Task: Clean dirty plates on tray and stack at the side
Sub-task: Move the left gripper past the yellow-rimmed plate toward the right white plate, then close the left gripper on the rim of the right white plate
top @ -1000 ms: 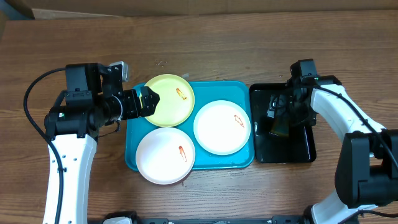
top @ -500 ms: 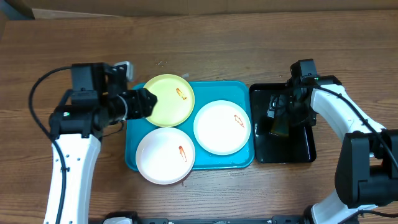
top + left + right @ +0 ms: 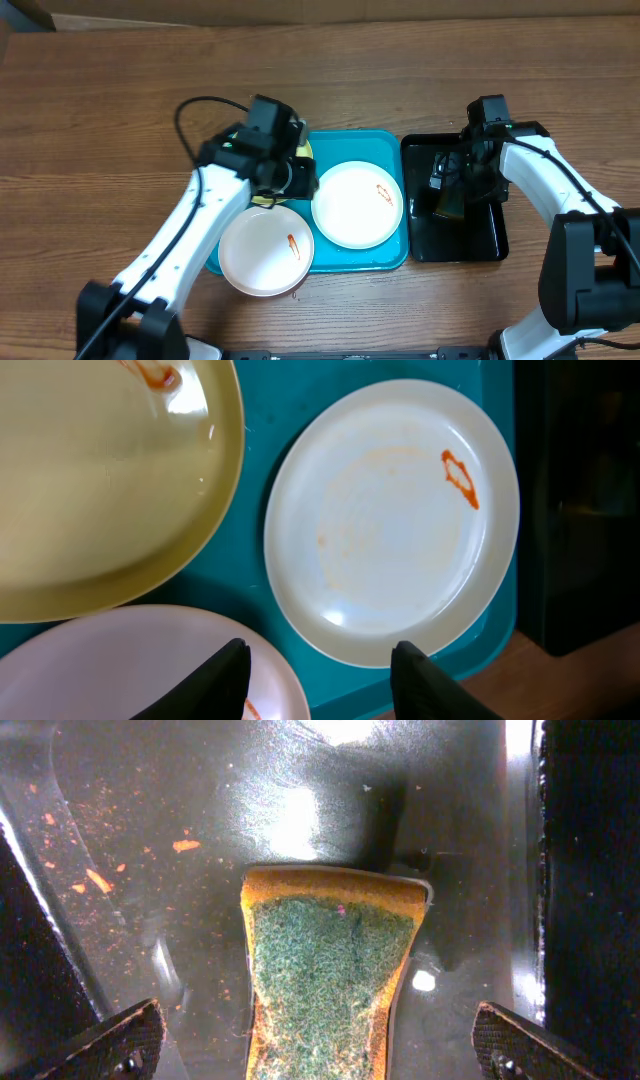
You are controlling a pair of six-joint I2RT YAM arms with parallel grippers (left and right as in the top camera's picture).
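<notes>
Your left fingers (image 3: pixel 320 660) hung spread and empty over the blue tray (image 3: pixel 385 258), where the yellow plate (image 3: pixel 100 490), one white plate (image 3: pixel 357 204) and a second white plate (image 3: pixel 265 250) lay red-smeared. Your right fingers (image 3: pixel 318 1025) stood wide apart above the black tray (image 3: pixel 482 240) on the desk (image 3: pixel 100 100), the sponge (image 3: pixel 325 970) lying between them, ungripped.

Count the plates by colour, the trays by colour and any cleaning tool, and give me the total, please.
White plates: 2 (one on the right of the tray, one at its front)
Yellow-green plate: 1
Turquoise tray: 1
Black tray: 1
Sponge: 1
Total: 6
</notes>
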